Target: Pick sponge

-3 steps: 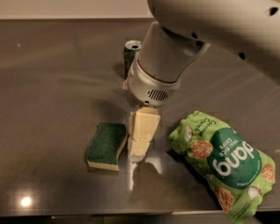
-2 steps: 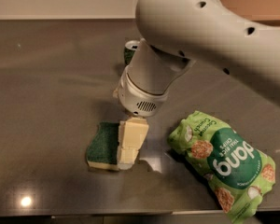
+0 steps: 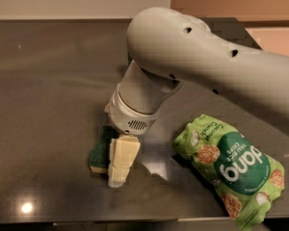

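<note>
gripper (image 3: 119,163) low over table (image 3: 48,105), at right edge of sponge (image 3: 99,150) | jaw state: can't tell | bag (image 3: 231,172) to right, apart frm both

The hand (image 3: 119,166) has moved left and lower; now it covers the sponge's (image 3: 99,150) right side.

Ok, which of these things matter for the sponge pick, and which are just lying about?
For the job:
sponge
claw, low at the sponge's right side

Lying about:
chip bag, further right, apart from both
</note>
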